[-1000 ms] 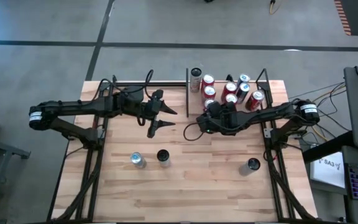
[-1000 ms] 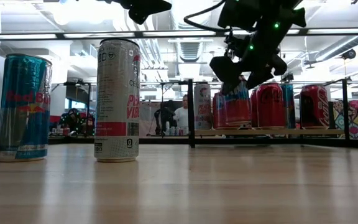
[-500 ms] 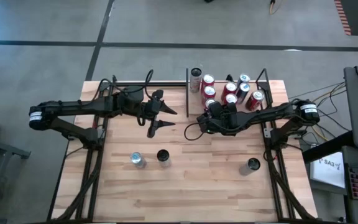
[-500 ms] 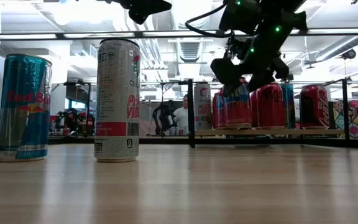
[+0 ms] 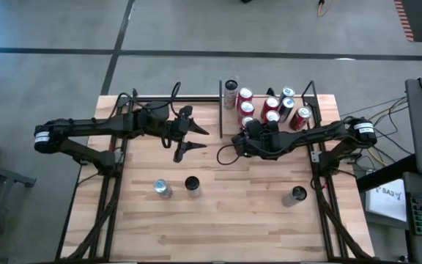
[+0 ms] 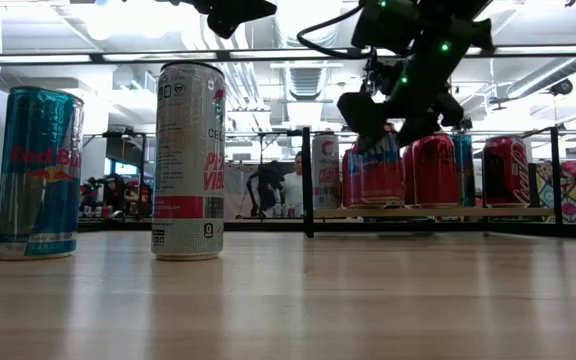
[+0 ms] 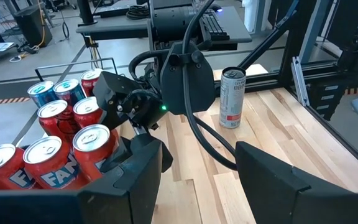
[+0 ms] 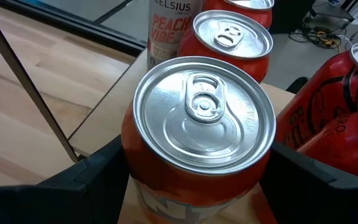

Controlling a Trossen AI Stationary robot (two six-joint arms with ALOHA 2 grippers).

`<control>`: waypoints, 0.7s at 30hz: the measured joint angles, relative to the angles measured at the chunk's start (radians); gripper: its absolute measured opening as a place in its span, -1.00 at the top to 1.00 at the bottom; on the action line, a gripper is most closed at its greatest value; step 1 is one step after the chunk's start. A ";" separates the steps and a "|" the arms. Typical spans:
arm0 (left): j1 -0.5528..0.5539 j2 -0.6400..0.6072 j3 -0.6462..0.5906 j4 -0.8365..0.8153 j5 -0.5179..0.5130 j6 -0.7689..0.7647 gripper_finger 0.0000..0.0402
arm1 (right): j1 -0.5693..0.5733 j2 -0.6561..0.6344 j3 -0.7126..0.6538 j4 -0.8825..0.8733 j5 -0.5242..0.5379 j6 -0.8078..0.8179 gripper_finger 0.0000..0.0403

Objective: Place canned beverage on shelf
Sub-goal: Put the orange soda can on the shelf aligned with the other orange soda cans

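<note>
My right gripper is part open around a red can at the near-left corner of the shelf. The shelf is a light board with black rods at the table's far right and carries several more cans. In the low view the red can stands upright, with its base at the level of the shelf board. My left gripper hangs open above the table's far middle, left of the shelf, with nothing between its fingers. My right gripper has the red can's side wall just under the rim between its two fingers, one on each side. The fingers slant down from the table's right. The can is upright.
Behind the near-left red can stand two more red cans and a tall Celsius can. On the tabletop near the front stand a Red Bull can, a tall Celsius can and another can at the right.
</note>
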 joint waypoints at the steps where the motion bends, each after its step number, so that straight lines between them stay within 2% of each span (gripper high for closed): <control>1: 0.000 0.000 0.000 0.001 0.000 0.000 0.05 | 0.000 0.000 0.000 0.003 0.000 0.000 -0.44; 11: 0.000 0.000 0.000 0.002 0.000 -0.003 0.05 | 0.000 0.000 -0.001 0.002 0.017 0.000 -0.45; 21: 0.000 0.000 0.000 0.001 0.000 -0.004 0.05 | 0.000 0.000 -0.030 0.028 0.017 0.008 -0.57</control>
